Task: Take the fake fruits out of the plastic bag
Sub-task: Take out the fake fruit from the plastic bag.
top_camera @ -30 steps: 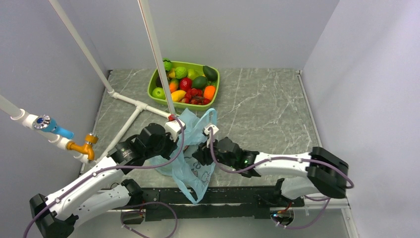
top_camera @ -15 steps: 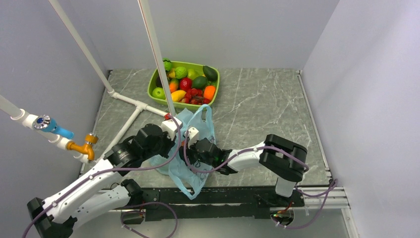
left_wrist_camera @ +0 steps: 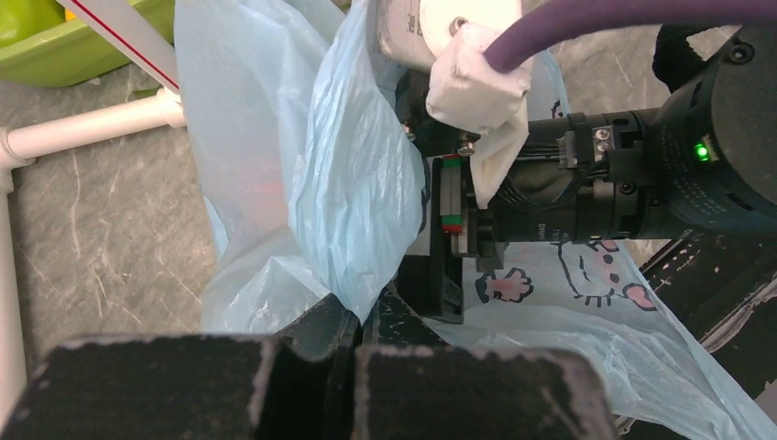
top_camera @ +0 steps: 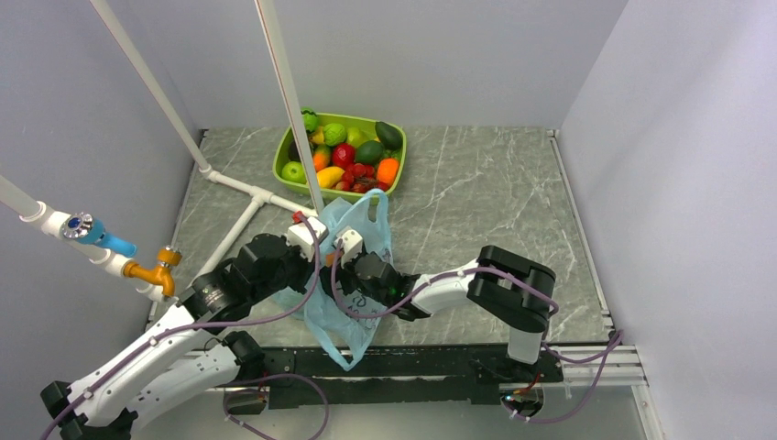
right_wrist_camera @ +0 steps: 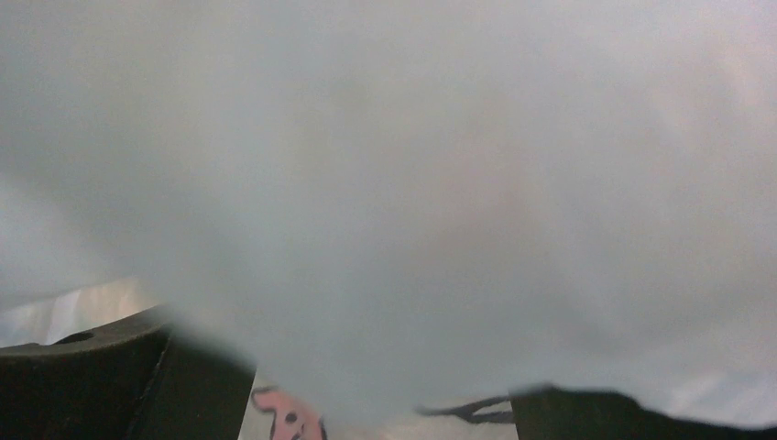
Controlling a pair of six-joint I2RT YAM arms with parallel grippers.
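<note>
Centre frame, one plastic bag (top_camera: 353, 316) lies crumpled between two arms. The left gripper (left_wrist_camera: 353, 321) pinches its fold. The right gripper (top_camera: 341, 270) is buried inside, film fogging its camera, grip unreadable. Above, one green tray (top_camera: 282, 160) holds fake fruits (top_camera: 344, 154); white pipes (top_camera: 234, 183) stand left.

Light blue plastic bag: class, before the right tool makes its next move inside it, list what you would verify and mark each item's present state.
1. Left tool pinching the thin light blue plastic bag: ok, shut on a fold of film.
2. Right tool reaching into the bag: ok, its tip sits behind the film.
3. Right tool's fingers apart: ok, one at each lower corner of the right wrist view.
4. Fake fruit between them: cannot tell, only blurred film shows.
5. Lime-green rigid tray clear of both arms: ok, it stands farther back.
</note>
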